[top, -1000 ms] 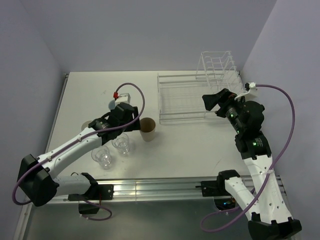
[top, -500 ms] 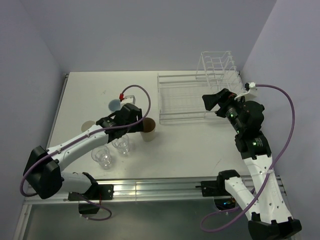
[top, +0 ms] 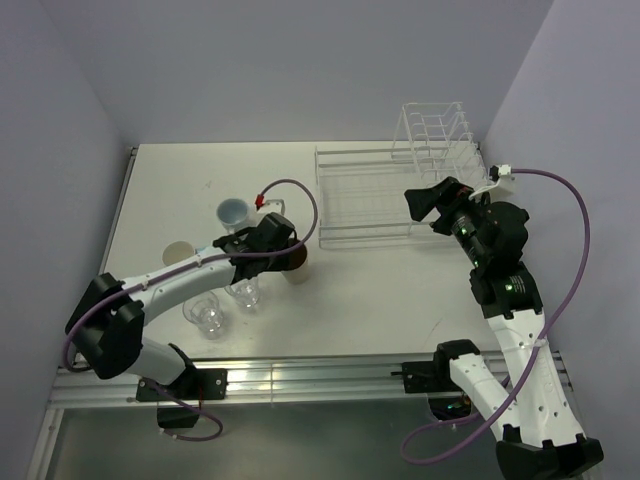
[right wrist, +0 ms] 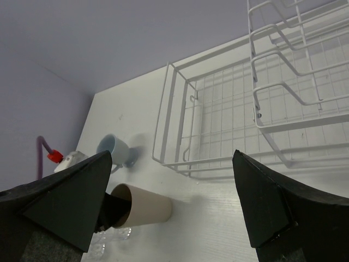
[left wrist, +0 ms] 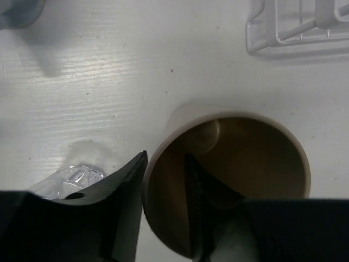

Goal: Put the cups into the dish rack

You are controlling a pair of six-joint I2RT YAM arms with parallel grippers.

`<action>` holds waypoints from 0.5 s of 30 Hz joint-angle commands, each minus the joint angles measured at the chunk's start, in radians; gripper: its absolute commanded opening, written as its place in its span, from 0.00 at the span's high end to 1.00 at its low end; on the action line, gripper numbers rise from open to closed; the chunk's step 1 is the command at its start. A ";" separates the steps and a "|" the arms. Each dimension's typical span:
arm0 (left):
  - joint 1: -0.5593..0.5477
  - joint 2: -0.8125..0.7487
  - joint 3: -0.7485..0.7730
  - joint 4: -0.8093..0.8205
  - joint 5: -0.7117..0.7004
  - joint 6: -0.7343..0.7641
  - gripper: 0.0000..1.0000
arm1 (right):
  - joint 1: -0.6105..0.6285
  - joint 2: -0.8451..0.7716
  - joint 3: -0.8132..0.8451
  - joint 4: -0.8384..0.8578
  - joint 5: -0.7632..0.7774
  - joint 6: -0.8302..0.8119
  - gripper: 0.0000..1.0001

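The tan paper cup [top: 298, 268] [left wrist: 245, 158] [right wrist: 144, 206] stands on the table just left of the white dish rack [top: 365, 195] [right wrist: 229, 109]. My left gripper [top: 283, 252] [left wrist: 166, 155] straddles the cup's near wall, one finger inside and one outside. Its jaws are half closed, and a strip of inner wall shows beside the inside finger. Two clear tumblers [top: 243, 291] [top: 207, 314] stand under the left arm. A light blue mug [top: 233, 211] [right wrist: 113, 149] sits behind it. My right gripper [top: 430, 200] [right wrist: 172, 154] hangs wide open and holds nothing, above the rack's near right side.
A small pale cup [top: 177, 251] sits at the left, partly behind the left arm. The rack's tall plate dividers [top: 435, 130] rise at the far right, close to the wall. A rack corner [left wrist: 283, 33] lies just beyond the paper cup.
My left gripper has moved right onto the paper cup, put one finger inside it and narrowed its jaws. The blue mug is now uncovered. The right arm has not moved.
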 commanded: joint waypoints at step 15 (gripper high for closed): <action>0.060 -0.331 0.136 0.019 0.194 0.013 1.00 | -0.002 0.026 0.054 0.025 -0.161 -0.034 0.01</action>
